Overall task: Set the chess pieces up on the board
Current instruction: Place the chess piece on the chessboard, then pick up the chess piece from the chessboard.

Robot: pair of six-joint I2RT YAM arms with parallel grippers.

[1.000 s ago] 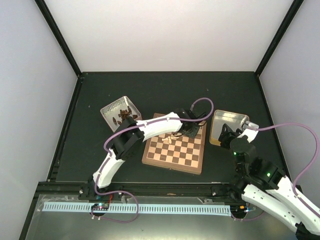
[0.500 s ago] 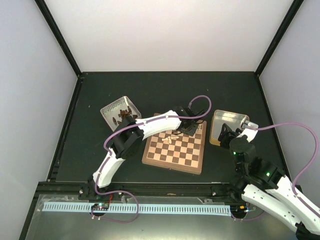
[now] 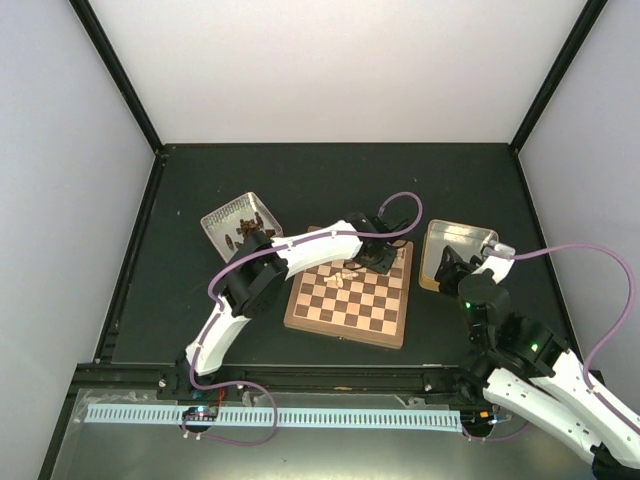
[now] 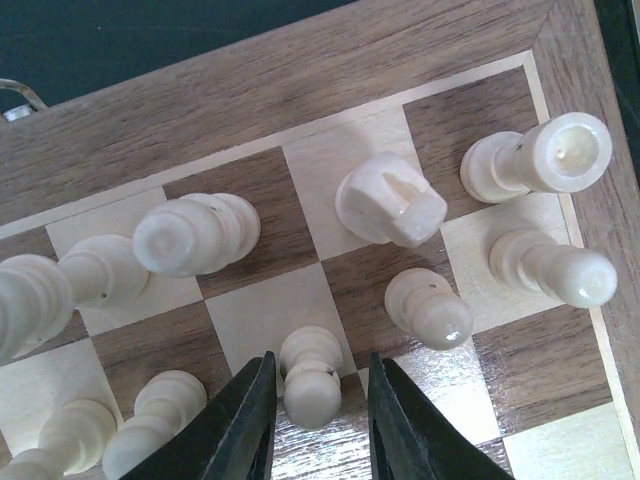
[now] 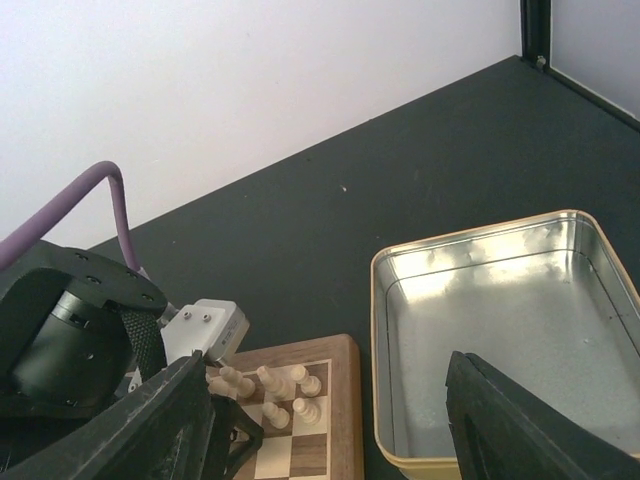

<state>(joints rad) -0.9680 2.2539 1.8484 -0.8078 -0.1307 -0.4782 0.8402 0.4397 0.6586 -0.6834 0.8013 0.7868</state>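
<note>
The board (image 3: 350, 305) lies mid-table; its rim shows in the left wrist view (image 4: 300, 80) and the right wrist view (image 5: 345, 420). Several cream chess pieces (image 3: 345, 272) stand along its far rows. In the left wrist view a rook (image 4: 545, 158), a knight (image 4: 390, 200) and pawns (image 4: 430, 305) stand near the corner. My left gripper (image 4: 320, 370) is open, its jaws on either side of a standing pawn (image 4: 310, 385) with small gaps. My right gripper (image 5: 330, 430) is open and empty, above the near edge of a metal tin (image 5: 500, 330).
A tin (image 3: 240, 225) holding dark brown pieces stands at the board's far left. The bare metal tin (image 3: 455, 250) lies right of the board. The left arm (image 3: 300, 255) reaches across the board's far edge. Black rails frame the dark mat.
My left wrist has stayed over the row of cream pieces. The right arm has not moved.
</note>
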